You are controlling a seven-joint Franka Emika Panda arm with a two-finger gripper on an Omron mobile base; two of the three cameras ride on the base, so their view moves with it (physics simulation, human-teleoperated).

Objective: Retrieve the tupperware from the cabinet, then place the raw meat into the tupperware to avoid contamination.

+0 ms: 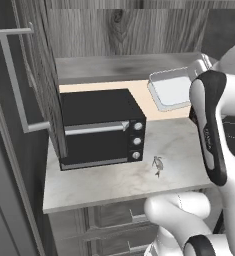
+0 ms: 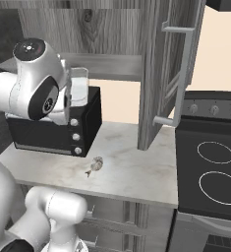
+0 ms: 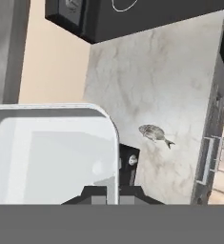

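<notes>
The tupperware [image 3: 51, 152] is a clear whitish box, and my gripper [image 3: 118, 191] is shut on its rim, one finger on each side of the wall. It hangs in the air above the counter, in front of the open cabinet [image 1: 124, 65], with the box [image 1: 171, 90] beside my forearm. From the right it shows as a box [image 2: 79, 86] above the oven. The raw meat [image 1: 158, 165] lies on the counter in front of the oven's knobs, a small grey-tan fish [image 2: 94, 165]. In the hand view the meat [image 3: 154, 134] is right of the box and lower.
A black toaster oven [image 1: 101, 127] stands at the counter's left [image 1: 109, 185]. The cabinet's doors stand open: one at the left [image 1: 14, 80], one by the stove [image 2: 161, 74]. A black stove [image 2: 210, 162] adjoins the counter on the right. Drawers sit below the counter.
</notes>
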